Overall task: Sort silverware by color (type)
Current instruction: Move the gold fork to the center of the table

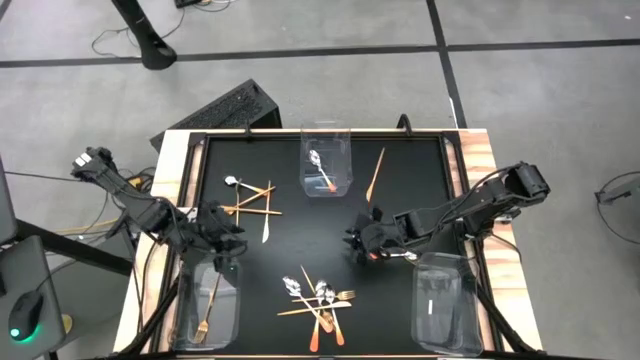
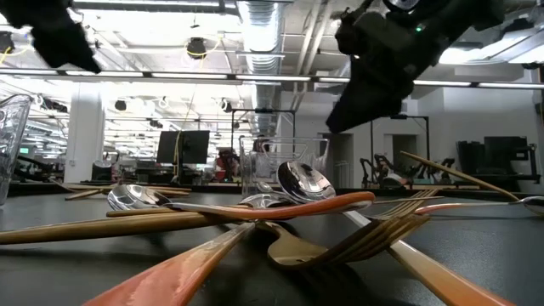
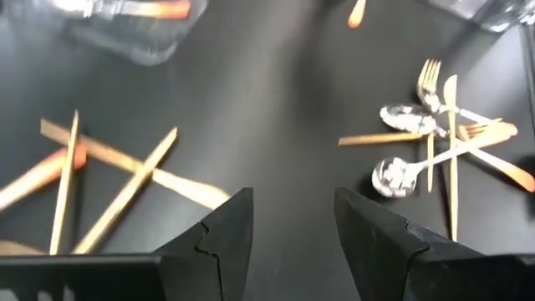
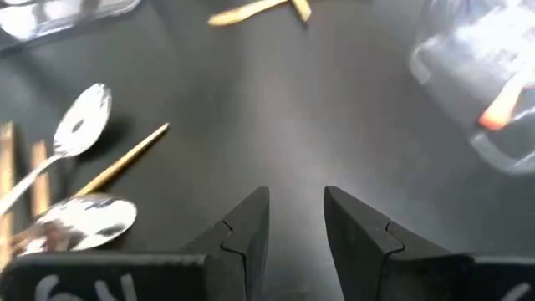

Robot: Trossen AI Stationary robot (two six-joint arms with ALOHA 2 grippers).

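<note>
The left gripper (image 1: 222, 243) hangs just beyond the near-left clear rectangular plastic bin (image 1: 232, 318), its jaws apart and empty in its wrist view, and a gold fork (image 1: 207, 308) already lies in that bin. The right gripper (image 1: 366, 240) hovers over bare black worktop (image 1: 300, 225) near the middle, jaws parted with nothing between them. The remaining silverware is scattered: a crossed heap of copper-gold sticks and knives (image 1: 256, 200) lies on the left-far side, a tangle of silver-bowled spoons with orange handles and gold forks (image 1: 320, 300) sits near the front edge, and one lone gold stick (image 1: 375, 172) lies toward the far right. A spoon with an orange handle (image 1: 322, 172) rests in the far clear bin (image 1: 343, 140), and the near-right clear bin (image 1: 428, 310) holds nothing I can make out. The main risk from here looks like the front tangle: its pieces overlap, so closing on one handle could drag or flip a neighbour, or lift two types at once. The thin sticks lie flat on the worktop, so the fingers may slide off them.
</note>
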